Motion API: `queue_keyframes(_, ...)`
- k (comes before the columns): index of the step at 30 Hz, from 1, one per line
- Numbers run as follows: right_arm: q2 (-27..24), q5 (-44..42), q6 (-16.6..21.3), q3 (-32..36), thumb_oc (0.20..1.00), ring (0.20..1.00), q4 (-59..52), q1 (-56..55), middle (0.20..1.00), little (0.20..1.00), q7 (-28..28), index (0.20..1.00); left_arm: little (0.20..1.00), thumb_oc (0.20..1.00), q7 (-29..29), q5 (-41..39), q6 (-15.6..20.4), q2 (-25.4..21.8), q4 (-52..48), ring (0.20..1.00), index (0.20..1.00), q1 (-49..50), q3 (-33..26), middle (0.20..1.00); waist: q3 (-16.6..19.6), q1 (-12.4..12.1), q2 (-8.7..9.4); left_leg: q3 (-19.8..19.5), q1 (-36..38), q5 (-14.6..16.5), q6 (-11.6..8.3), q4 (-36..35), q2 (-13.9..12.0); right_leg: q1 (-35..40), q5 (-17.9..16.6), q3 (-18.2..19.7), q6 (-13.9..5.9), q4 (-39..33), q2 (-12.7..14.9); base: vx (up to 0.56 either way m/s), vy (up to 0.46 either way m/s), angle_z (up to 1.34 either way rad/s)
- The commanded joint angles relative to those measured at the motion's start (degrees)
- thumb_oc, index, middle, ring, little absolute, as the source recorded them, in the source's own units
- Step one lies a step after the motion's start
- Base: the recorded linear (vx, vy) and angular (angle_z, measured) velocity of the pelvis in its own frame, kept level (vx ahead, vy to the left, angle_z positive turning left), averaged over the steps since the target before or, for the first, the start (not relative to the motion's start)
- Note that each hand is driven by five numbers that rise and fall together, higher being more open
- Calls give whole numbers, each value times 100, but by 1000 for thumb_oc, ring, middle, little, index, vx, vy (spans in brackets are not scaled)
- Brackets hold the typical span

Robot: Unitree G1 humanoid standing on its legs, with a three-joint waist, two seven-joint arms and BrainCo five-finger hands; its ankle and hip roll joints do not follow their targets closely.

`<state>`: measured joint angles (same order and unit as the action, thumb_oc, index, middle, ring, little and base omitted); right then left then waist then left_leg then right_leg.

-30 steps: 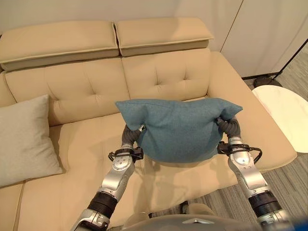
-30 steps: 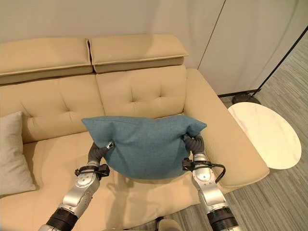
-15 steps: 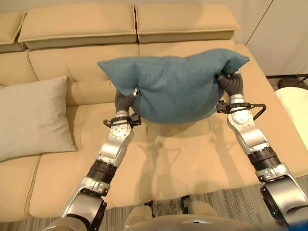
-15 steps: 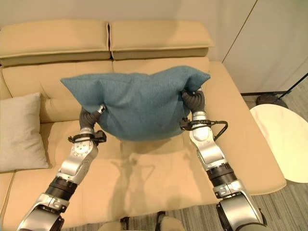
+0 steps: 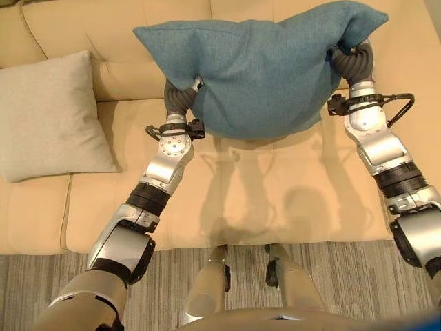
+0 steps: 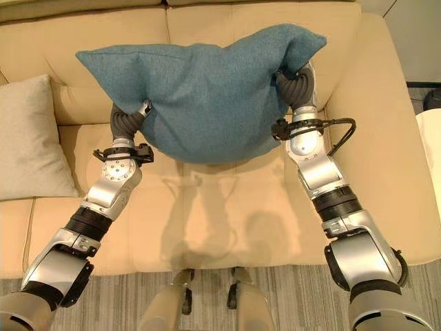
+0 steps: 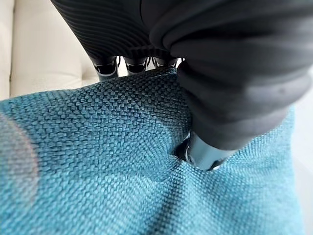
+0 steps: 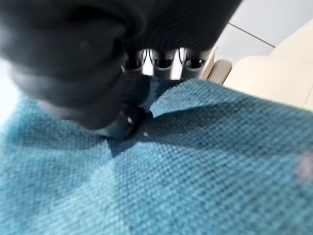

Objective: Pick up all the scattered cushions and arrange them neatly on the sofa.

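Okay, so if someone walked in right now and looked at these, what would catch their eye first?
First, the big teal cushion, held up over the seat of the beige sofa, the left hand and right hand each pinching one side of its fabric. Next, the pale grey cushion propped against the sofa's backrest, off to the robot's left.

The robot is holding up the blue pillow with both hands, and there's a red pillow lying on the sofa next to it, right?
Not quite: the pillow lying on the sofa is light grey, not red, as the left eye view shows. The rest is right: the left hand and the right hand both hold up the blue pillow.
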<state>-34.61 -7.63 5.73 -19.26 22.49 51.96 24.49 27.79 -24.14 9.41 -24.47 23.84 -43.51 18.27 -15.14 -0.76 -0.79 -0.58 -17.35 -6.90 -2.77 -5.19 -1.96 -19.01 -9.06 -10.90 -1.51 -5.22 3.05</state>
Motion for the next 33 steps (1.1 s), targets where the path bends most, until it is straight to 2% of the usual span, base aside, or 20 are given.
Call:
queue_keyframes(1,68,117,474,-140,200,200,-266,751,200,200,47,200,200,200,-122,173,895,-193,-231,200,200,-948,233,200,406,14,159,379,-36,185,-310,19,174,75,583,392,-682,532,222,0,0,0)
queue_keyframes(14,-63,137,406,-184,200,200,293,919,200,200,38,200,200,200,-234,109,849,-199,81,200,200,-1023,199,200,202,27,37,482,-593,67,-389,19,198,-461,382,416,-734,392,242,-20,-4,1)
queue_keyframes(15,-84,156,391,-212,200,200,336,942,200,200,36,200,551,551,-232,109,848,-197,109,551,551,-1021,195,551,195,31,37,480,-613,65,-391,19,197,-484,372,421,-735,387,241,-35,-11,-1)
queue_keyframes(16,-103,171,382,-238,200,200,392,968,200,200,46,200,1000,1000,-225,108,842,-195,134,1000,1000,-1025,193,1000,191,32,33,480,-630,61,-393,19,199,-501,367,421,-734,377,236,0,0,0)
queue_keyframes(18,-137,188,349,-283,200,200,492,1015,200,200,45,200,1000,1000,-209,101,832,-197,236,1000,1000,-1025,175,1000,184,41,43,489,-657,52,-399,19,198,-525,344,423,-740,359,231,0,0,0)
queue_keyframes(19,-162,188,321,-306,385,385,544,1031,385,385,36,385,1000,1000,-211,96,828,-218,264,1000,1000,-1033,173,1000,183,43,48,492,-667,43,-402,19,197,-537,334,420,-741,353,227,0,0,0)
queue_keyframes(20,-199,179,315,-350,940,940,636,1070,940,940,21,940,1000,1000,-215,129,814,-274,341,1000,1000,-1059,173,1000,196,48,62,488,-678,45,-402,19,199,-549,319,426,-740,338,219,0,0,0)
queue_keyframes(21,-298,213,266,-410,1000,1000,721,1124,1000,1000,-1,1000,1000,1000,-231,167,764,-407,481,1000,1000,-1117,183,1000,215,56,77,497,-678,46,-406,19,193,-546,305,424,-743,327,224,0,0,0)
queue_keyframes(26,-808,-59,226,-723,1000,1000,1368,1472,1000,1000,-130,1000,1000,1000,-349,119,665,-1238,1298,1000,1000,-1630,264,1000,245,56,113,510,-597,71,-429,19,167,-429,281,400,-771,240,204,0,0,0)
queue_keyframes(30,-1069,-122,147,-842,1000,1000,1613,1534,1000,1000,-218,1000,1000,1000,-481,167,568,-1762,1660,1000,1000,-1705,262,1000,286,45,131,530,-522,59,-428,19,148,-350,246,398,-771,201,203,1,0,2)
queue_keyframes(31,-1251,13,106,-1042,1000,1000,1697,1576,1000,1000,-307,1000,1000,1000,-550,229,505,-2030,1876,1000,1000,-1679,266,1000,314,30,148,539,-447,91,-432,19,133,-273,263,411,-772,175,191,16,9,-3)
queue_keyframes(33,-1368,107,90,-1108,1000,1000,1712,1589,1000,1000,-321,1000,1000,1000,-576,313,477,-2166,1944,1000,1000,-1657,260,1000,334,40,150,543,-446,70,-427,19,136,-266,236,404,-773,163,191,8,13,-5)
